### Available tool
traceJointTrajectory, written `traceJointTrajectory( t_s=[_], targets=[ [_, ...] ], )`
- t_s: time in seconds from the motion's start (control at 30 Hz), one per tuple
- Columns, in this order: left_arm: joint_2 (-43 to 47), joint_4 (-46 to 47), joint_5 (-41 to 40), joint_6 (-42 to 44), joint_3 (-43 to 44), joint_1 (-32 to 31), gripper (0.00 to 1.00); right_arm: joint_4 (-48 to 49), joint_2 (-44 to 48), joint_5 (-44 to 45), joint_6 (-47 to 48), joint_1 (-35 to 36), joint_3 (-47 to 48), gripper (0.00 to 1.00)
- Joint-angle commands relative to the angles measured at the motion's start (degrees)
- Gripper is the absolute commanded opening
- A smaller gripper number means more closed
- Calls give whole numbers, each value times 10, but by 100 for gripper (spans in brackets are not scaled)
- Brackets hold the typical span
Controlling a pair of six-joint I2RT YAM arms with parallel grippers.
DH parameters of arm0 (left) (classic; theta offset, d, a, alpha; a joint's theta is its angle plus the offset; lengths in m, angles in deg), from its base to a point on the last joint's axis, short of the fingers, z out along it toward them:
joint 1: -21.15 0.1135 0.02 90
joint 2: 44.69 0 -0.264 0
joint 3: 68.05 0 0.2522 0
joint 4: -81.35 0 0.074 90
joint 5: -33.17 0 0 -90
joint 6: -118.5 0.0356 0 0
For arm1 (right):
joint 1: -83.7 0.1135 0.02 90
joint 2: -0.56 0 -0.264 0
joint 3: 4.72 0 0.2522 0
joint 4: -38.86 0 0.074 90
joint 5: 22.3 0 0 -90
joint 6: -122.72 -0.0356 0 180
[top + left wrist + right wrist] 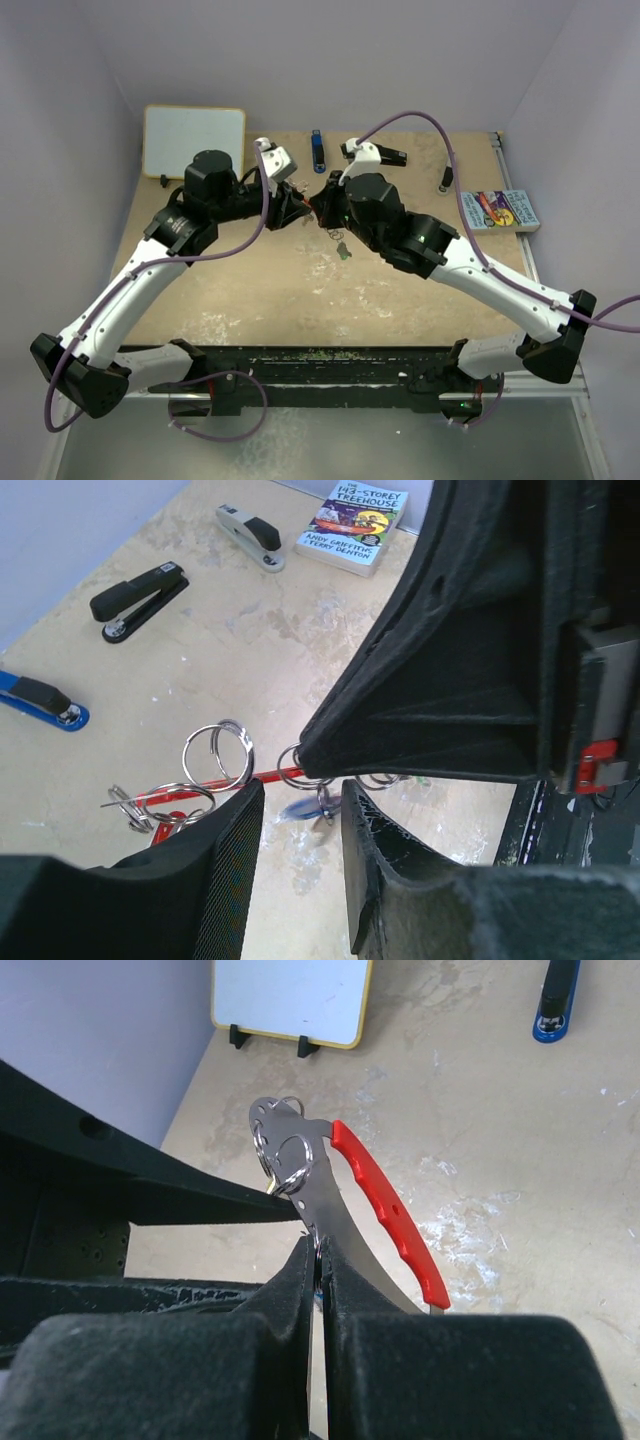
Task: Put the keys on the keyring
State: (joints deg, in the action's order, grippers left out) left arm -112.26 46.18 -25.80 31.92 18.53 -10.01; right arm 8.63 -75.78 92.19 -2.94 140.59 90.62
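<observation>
**A:** Where's the keyring?

**B:** Up off the table (420,300), between the two arms. The right gripper (318,1260) has its jaws pressed together on a thin ring in front of the silver blade of the keyring (390,1210), with the free end pointing toward the left arm.

**A:** And the left gripper?

**B:** The left gripper (302,800) sits just beside the keyring with its jaws part-way apart. A blurred key (305,812) with a blue tag hangs in the gap. I see nothing clamped between the pads.

**A:** So which step is this?

**B:** Threading, I'd say. Rings (283,1155) are looped through the keyring near its end. In the left wrist view, more of them hang along it with a bunch of keys (150,805), one with a red tag. A small thing (343,250) hangs from the keyring under the grippers. It is too small to name, but it may be a key.

**A:** What does the next move ask for?

**B:** A fine pinch. The left jaws would have to close on one ring or key, each far smaller than a finger, and slide it along the blade. Meanwhile the right grip must hold the keyring dead steady. If the left closes off-centre, the ring will likely twist away or slip off the end.
</observation>
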Motion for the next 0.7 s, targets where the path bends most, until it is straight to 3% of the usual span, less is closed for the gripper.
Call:
traceJointTrajectory(
  t_s=[0.0,0.23,0.67],
  targets=[
    [19,49,16,-10,-5,0,40,21,-2,-8,-14,3,33,0],
    [26,38,9,8,-15,0,32,21,13,-8,-23,4,26,0],
    [38,16,-16,29,-8,0,39,19,20,-17,-34,3,16,0]
  ],
)
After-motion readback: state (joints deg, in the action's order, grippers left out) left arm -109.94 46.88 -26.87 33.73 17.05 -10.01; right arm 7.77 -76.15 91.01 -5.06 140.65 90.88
